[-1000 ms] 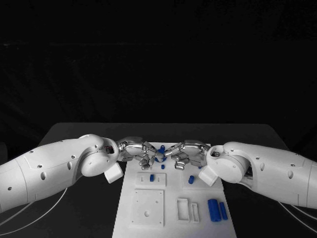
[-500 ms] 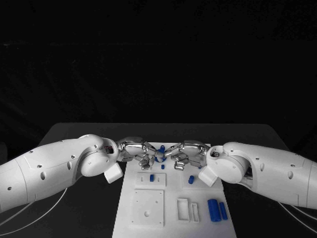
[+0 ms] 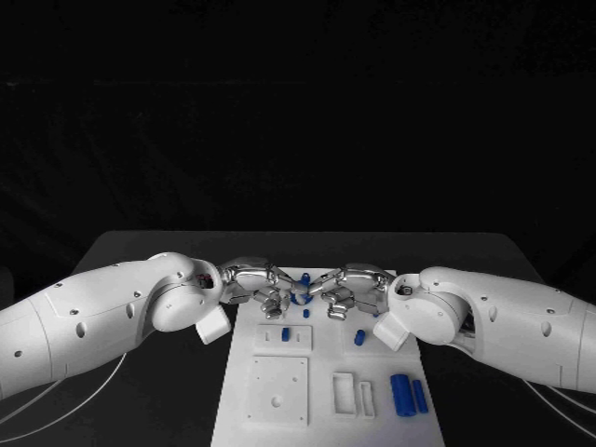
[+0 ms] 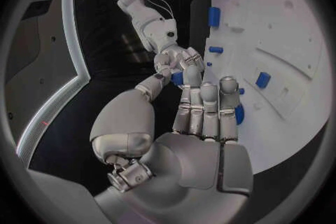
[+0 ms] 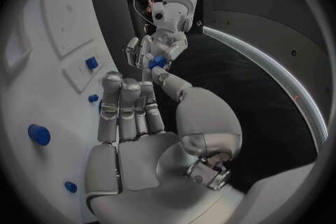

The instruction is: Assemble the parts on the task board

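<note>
The white task board [image 3: 328,410] lies in the middle of the black table. At its far end my left hand [image 3: 255,284] and right hand [image 3: 352,289] meet fingertip to fingertip. A small blue part [image 3: 304,278] sits between them, above the board. In the left wrist view the blue part [image 4: 177,77] lies between my left thumb and finger, against the right hand [image 4: 178,59]. In the right wrist view the blue part [image 5: 158,61] sits at the left hand [image 5: 150,47], just past my right thumb. Both hands appear to pinch it.
Loose blue parts lie on the board: two short ones [image 3: 286,333] [image 3: 360,337] near the hands, a tiny one [image 3: 306,313], and two long ones [image 3: 400,393] at the near right. White rectangular insets [image 3: 278,389] occupy the near half. Black table borders both sides.
</note>
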